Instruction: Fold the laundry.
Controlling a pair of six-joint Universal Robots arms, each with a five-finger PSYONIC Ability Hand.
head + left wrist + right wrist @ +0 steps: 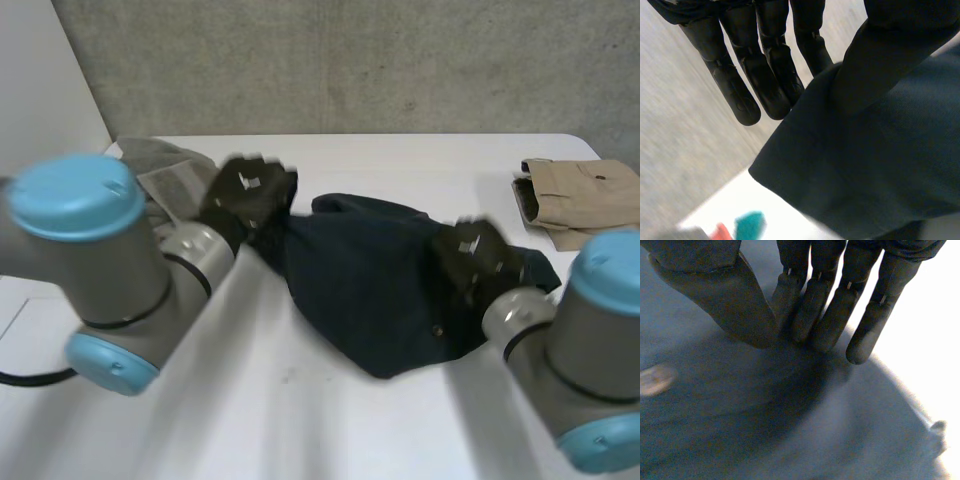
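Observation:
A dark navy garment [370, 290] is held up between my hands above the white table [300, 420]. My left hand [245, 195] is at the garment's left edge. In the left wrist view its straight fingers [770, 75] press that edge against the thumb, and the cloth [865, 165] hangs lifted beside them. My right hand [475, 255] is at the garment's right edge. In the right wrist view its fingers [815, 310] and thumb [735, 300] meet and pinch the dark cloth [765, 415], near a pale button [655, 380].
A folded beige garment [585, 200] lies at the table's far right. A crumpled grey garment [165, 170] sits at the back left, behind my left hand. A grey wall [350, 60] runs behind the table.

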